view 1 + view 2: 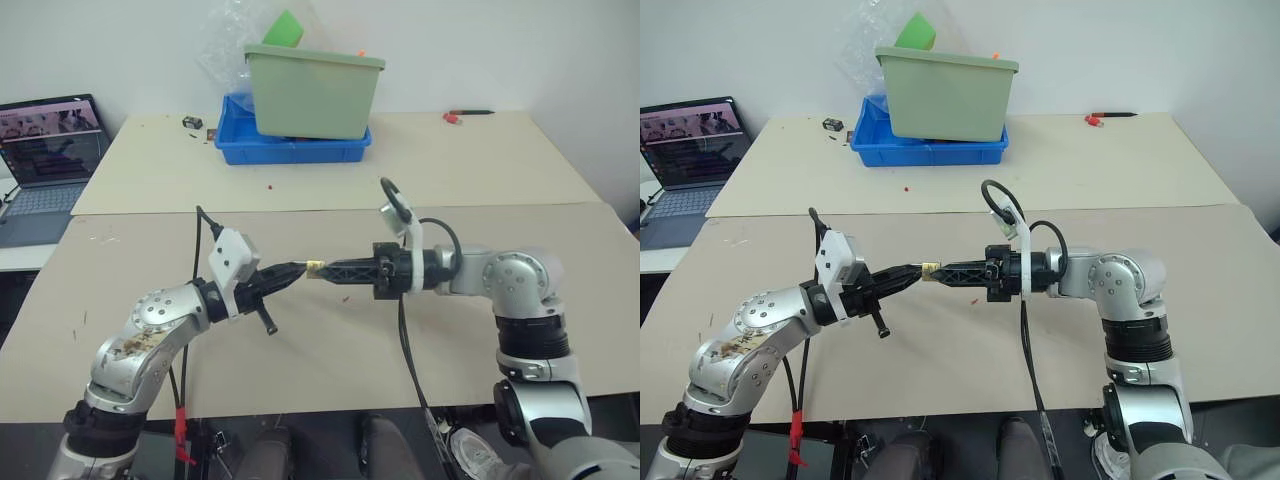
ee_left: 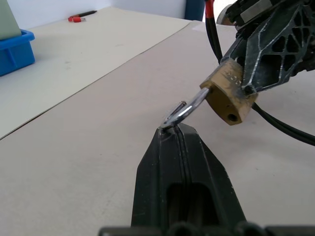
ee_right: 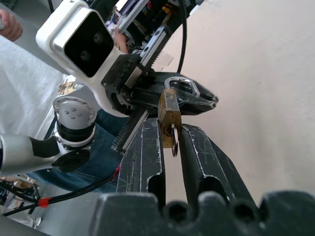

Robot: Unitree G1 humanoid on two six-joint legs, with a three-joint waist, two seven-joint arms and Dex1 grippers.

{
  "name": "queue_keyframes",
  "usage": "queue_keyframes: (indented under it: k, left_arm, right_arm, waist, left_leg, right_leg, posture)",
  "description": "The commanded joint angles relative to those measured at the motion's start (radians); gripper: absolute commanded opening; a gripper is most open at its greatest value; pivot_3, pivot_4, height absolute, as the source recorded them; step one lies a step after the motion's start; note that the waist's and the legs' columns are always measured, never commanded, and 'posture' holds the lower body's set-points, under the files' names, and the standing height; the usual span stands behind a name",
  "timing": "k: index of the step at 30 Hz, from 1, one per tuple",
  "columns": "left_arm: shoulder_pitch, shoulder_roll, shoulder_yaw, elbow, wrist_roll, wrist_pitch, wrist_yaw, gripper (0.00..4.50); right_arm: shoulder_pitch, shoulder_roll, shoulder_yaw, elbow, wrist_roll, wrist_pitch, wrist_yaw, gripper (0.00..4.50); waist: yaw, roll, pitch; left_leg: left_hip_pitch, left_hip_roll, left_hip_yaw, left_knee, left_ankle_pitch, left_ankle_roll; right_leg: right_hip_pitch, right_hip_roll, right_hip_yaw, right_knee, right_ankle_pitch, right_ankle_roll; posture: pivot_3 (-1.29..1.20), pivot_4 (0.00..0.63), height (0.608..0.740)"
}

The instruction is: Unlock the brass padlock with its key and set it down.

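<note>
Probably a lab or test room: my bench is two plain tables [image 1: 480,170], a laptop [image 1: 45,160] alongside, stacked plastic bins [image 1: 310,95], bare white wall.

I find the brass padlock [image 1: 315,267] held above the near table [image 1: 330,350], between the left gripper [image 1: 296,269] on its left and the right gripper [image 1: 326,270] on its right; on the far table [image 1: 480,160] a tub [image 1: 314,92] sits in a tray [image 1: 290,150]; a laptop [image 1: 45,165] stands far left
</note>
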Motion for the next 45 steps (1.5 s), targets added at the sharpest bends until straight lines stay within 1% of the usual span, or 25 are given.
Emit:
queue_keyframes:
  k: [1,22,25,28,31,34,35,38,41,45]
  left_arm:
    - [-0.007,-0.006,0.001,-0.045,-0.001,-0.005,0.007,0.06]
    - [-0.007,-0.012,0.009,-0.05,0.003,-0.01,0.025,0.06]
    - [0.014,0.005,0.004,-0.044,0.017,-0.015,0.013,0.06]
    - [0.055,0.031,0.009,-0.03,0.034,-0.028,-0.012,0.06]
    - [0.075,0.053,0.03,-0.023,0.033,-0.032,-0.029,0.06]
    - [0.08,0.076,0.04,-0.011,0.04,-0.037,-0.051,0.06]
    - [0.078,0.083,0.038,-0.013,0.043,-0.046,-0.064,0.06]
    - [0.049,0.105,0.004,-0.063,0.057,-0.083,-0.112,0.06]
    - [0.014,0.122,-0.025,-0.102,0.047,-0.087,-0.163,0.06]
    - [-0.013,0.137,-0.045,-0.107,0.06,-0.105,-0.205,0.06]
  right_arm:
    - [-0.001,-0.003,-0.02,-0.04,0.034,0.014,-0.008,0.16]
    - [0.014,-0.025,-0.019,-0.02,0.037,0.011,-0.005,0.16]
    - [0.008,-0.029,-0.029,-0.009,0.04,0.013,-0.004,0.16]
    - [-0.004,-0.048,-0.049,0.014,0.046,0.021,0.004,0.16]
    - [-0.003,-0.106,-0.065,0.04,0.058,0.044,0.039,0.16]
    - [0.013,-0.177,-0.057,0.082,0.055,0.077,0.081,0.16]
    - [0.014,-0.195,-0.059,0.123,0.052,0.105,0.082,0.16]
    - [0.029,-0.224,-0.036,0.249,0.007,0.179,0.05,0.16]
    - [0.015,-0.204,-0.04,0.334,-0.033,0.216,0.004,0.16]
    - [-0.013,-0.181,-0.04,0.436,-0.104,0.198,-0.034,0.16]
  waist:
    - [0.0,0.0,0.0]
    - [0.0,0.0,0.0]
    - [-0.001,0.0,0.0]
    - [-0.003,0.0,0.0]
    - [0.001,0.0,0.0]
    - [0.004,0.0,0.0]
    - [0.003,0.0,0.0]
    - [0.002,0.0,0.0]
    - [0.003,-0.001,0.0]
    - [-0.004,0.0,0.0]
  left_leg:
    - [0.0,0.0,0.0,0.0,0.0,0.0]
    - [0.0,0.0,0.0,0.0,0.0,0.0]
    - [0.0,0.0,0.0,0.0,0.0,0.0]
    - [0.0,0.0,0.0,0.0,0.0,0.0]
    - [0.0,0.0,0.0,0.0,0.0,0.0]
    - [0.0,0.0,0.0,0.0,0.0,0.0]
    - [0.0,0.0,0.0,0.0,0.0,0.001]
    - [0.0,0.0,0.0,0.0,0.0,0.001]
    - [0.0,0.0,0.001,0.0,0.0,0.001]
    - [0.0,0.001,0.002,0.0,-0.001,0.001]
  right_leg:
    - [0.0,0.0,0.0,0.0,0.0,0.0]
    - [0.0,0.0,0.0,0.0,0.0,0.0]
    - [0.0,0.0,0.0,0.0,0.0,0.0]
    - [0.0,0.0,0.0,0.0,0.0,0.0]
    - [0.0,0.0,0.0,0.0,0.0,0.0]
    - [0.0,0.0,0.0,-0.001,0.0,0.0]
    - [0.001,0.0,0.0,-0.003,0.0,0.0]
    - [0.002,0.0,0.0,-0.006,0.0,0.0]
    - [0.001,0.0,0.0,-0.006,0.0,0.0]
    - [0.001,0.0,0.001,-0.006,0.0,0.0]
  posture:
    - [0.0,0.15,0.74]
    - [0.0,0.15,0.74]
    - [0.0,0.15,0.74]
    - [0.0,0.15,0.74]
    - [0.0,0.15,0.74]
    - [0.0,0.15,0.74]
    - [0.0,0.15,0.74]
    - [0.0,0.15,0.74]
    - [0.0,0.15,0.74]
    - [0.0,0.15,0.74]
